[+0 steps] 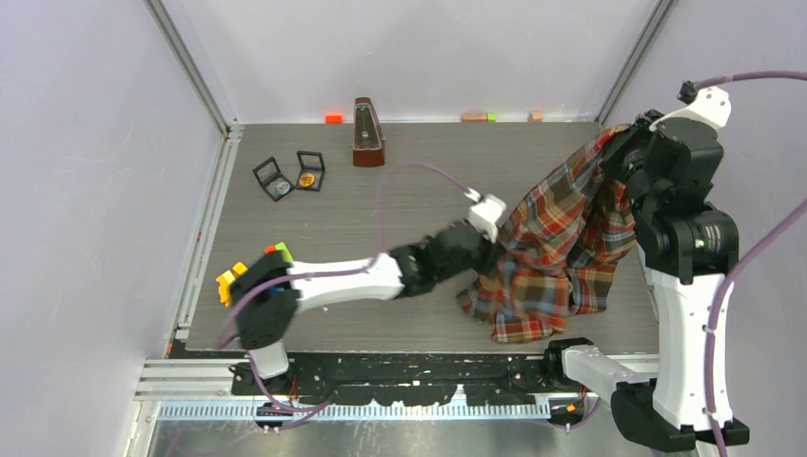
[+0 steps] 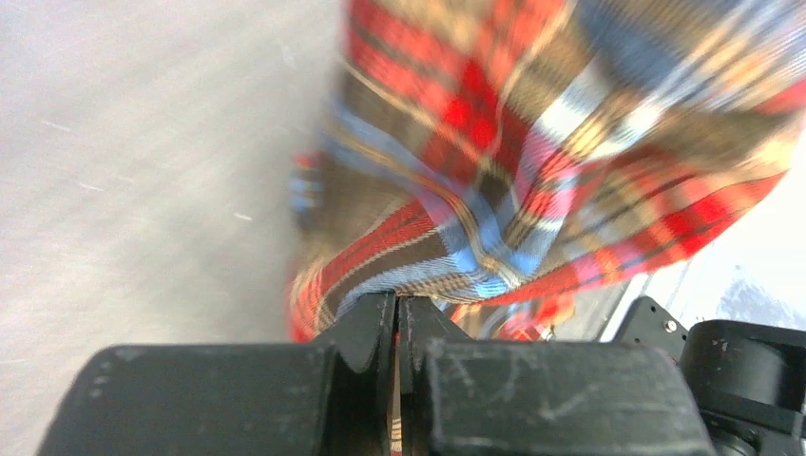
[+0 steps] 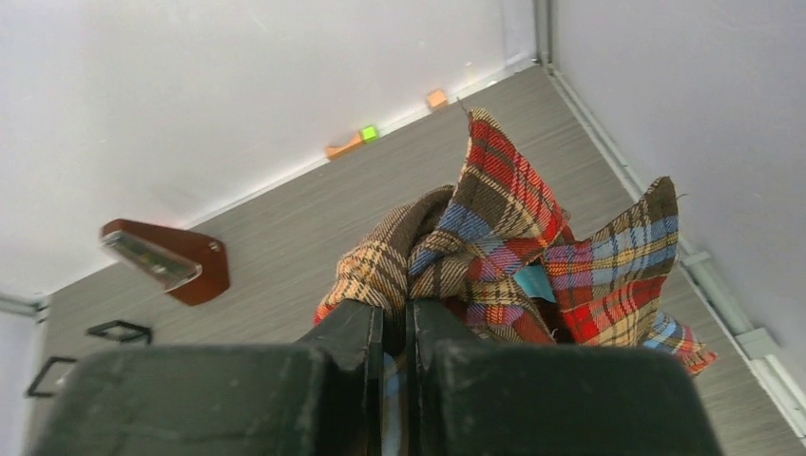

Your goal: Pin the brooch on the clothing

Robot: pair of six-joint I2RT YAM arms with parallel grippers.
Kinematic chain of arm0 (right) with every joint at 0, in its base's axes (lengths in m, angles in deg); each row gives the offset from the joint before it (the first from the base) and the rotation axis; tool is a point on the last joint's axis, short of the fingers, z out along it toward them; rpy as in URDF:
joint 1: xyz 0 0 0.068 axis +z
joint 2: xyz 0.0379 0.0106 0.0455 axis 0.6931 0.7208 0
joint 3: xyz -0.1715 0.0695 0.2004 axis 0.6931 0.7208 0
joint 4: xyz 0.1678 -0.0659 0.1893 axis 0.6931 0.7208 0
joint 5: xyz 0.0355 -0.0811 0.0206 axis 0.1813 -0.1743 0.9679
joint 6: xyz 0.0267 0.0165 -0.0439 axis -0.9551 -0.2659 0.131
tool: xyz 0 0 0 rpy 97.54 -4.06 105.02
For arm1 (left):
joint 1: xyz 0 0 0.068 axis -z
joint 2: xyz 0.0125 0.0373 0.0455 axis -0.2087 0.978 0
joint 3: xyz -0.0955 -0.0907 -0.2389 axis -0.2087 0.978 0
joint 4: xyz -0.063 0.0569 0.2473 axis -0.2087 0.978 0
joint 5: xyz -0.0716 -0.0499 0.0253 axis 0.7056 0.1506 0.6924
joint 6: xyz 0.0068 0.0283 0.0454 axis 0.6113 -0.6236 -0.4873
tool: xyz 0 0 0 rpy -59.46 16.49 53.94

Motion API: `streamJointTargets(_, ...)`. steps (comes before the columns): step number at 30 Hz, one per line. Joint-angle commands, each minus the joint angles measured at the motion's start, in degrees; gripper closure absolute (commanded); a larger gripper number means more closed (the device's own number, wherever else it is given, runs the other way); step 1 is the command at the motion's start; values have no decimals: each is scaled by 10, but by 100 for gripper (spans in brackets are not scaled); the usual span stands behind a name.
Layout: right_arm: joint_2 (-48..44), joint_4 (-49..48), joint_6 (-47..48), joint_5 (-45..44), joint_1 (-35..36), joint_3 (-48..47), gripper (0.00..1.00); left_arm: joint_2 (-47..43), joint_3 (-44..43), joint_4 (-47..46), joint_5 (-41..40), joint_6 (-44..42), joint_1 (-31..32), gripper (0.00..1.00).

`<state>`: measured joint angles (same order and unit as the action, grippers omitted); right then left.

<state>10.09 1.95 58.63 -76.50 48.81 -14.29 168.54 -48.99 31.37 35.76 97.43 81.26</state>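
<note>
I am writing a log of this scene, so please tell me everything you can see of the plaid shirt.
The plaid shirt is soft woven cloth in red, brown and light-blue checks, crumpled. The right claw holds its top bunched up high; the left claw pinches a fold lower down. It hangs slanting, its lower end heaped on the grey table.

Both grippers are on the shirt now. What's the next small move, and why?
Probably pull the left gripper away to the left with its pinch while the right gripper stays high, so the shirt spreads out. Both are shut on the shirt, which hangs bunched and lifted, with no flat patch to pin. The cases sit far left, untouched.
</note>
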Motion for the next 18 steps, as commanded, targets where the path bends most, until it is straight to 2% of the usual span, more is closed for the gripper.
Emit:
streamJointTargets(1,45,-57,55,-73,1,-29,100,-180,-34,177,8,-134,-60,100)
streamJointTargets(5,76,-54,63,-91,1,-86,100,-266,-107,376,50,-184,-136,100)
streamJointTargets(10,71,-31,60,-70,1,-172,100,-318,-244,598,50,-266,-152,100)
streamJointTargets(12,53,-21,63,-50,1,-219,100,-341,-289,640,54,-273,-152,100)
streamJointTargets(18,-28,-20,75,-35,1,-263,99,-402,-389,685,56,-245,-152,100)
